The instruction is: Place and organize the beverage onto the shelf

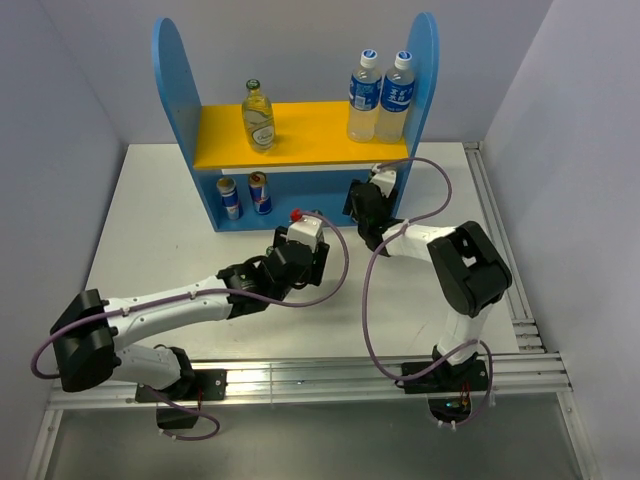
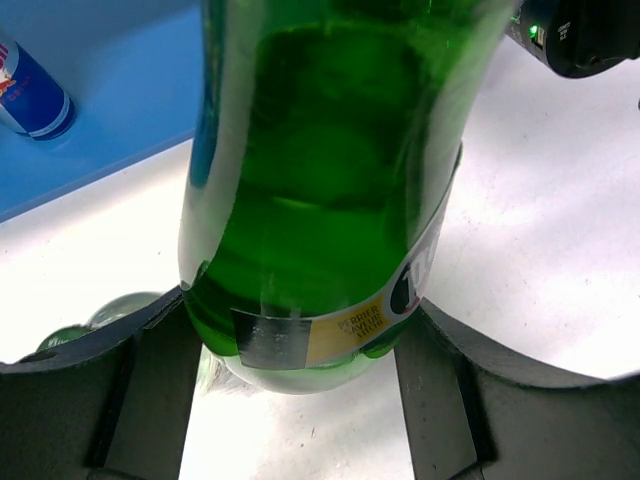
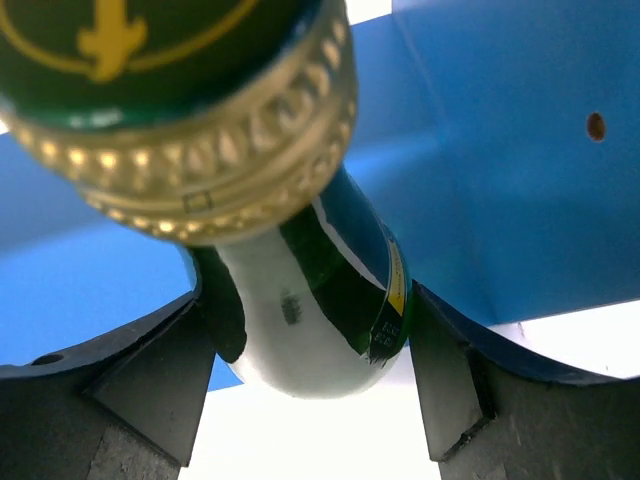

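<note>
Green glass fills the left wrist view: the left gripper is closed on a green bottle, and its fingers press both sides of the lower body, well above the white table. Seen from above, this gripper stands in front of the shelf, near it but apart. The free part of the lower level lies straight beyond the gripper, between the two cans at the left and the right gripper at the right. I judge that the coming move is a push forward into this gap, so the room on each side matters most. The long axis of the bottle seems close to upright, but from so near I cannot confirm it.

The right gripper is nearer to the shelf. It is at the right end of the lower level and clamps the other green bottle, whose gold cap points toward the camera. Whether the base of this bottle touches the lower board is hidden.

On the yellow upper board stands one clear glass bottle, with two plastic bottles at the right. A second clear glass bottle I cannot find. Small round shapes beside the left finger are too blurred to name.
</note>
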Tool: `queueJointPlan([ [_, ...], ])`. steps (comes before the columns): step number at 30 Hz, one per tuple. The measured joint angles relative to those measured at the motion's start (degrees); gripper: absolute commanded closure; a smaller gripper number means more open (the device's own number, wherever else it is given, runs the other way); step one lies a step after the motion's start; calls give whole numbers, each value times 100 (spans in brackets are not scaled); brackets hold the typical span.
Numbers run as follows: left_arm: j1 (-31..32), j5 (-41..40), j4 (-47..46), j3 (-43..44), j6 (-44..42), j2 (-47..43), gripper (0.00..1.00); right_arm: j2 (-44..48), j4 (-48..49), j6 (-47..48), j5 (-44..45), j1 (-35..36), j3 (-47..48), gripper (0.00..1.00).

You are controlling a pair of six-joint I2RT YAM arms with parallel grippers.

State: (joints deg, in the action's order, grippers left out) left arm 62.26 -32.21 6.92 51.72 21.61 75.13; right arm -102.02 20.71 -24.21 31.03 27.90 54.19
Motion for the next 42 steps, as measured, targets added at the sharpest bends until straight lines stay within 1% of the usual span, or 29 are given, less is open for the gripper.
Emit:
queueJointPlan([
  [3,-68,57,-105,0,-15,116,100,-114,-42,-48,66,0,131,100],
  [5,-111,105,-166,0,-44,208,100,-227,-59,-48,129,-4,267,81],
  [6,-140,122,-199,0,-59,251,100,-284,-57,-39,133,-15,330,68],
  [7,-168,155,-227,0,-87,310,100,-337,-44,-26,133,-20,400,48],
  [9,-219,197,-286,0,-101,396,100,-400,-26,15,107,-24,468,30],
  [10,-240,219,-315,0,-103,435,100,-409,-15,26,94,-24,476,18],
  [14,-313,286,-365,0,-122,588,100,-409,2,81,85,-24,476,3],
  [16,-334,317,-400,2,-125,651,100,-409,7,92,76,-24,476,0],
  [19,-361,365,-452,0,-127,702,100,-409,96,103,-9,-24,439,0],
  [23,-420,413,-627,2,-142,765,100,-295,487,175,-212,-24,240,0],
  [27,-509,415,-914,11,-192,977,100,111,890,179,-380,-24,-151,0],
  [33,-767,494,-1263,179,-289,1580,100,761,1189,221,-487,39,-702,0],
  [39,-1023,540,-1687,433,-295,2142,100,1209,1268,249,-588,162,-1108,0],
  [42,-1134,546,-1810,719,-295,2516,100,1591,1259,243,-603,234,-1388,0],
])
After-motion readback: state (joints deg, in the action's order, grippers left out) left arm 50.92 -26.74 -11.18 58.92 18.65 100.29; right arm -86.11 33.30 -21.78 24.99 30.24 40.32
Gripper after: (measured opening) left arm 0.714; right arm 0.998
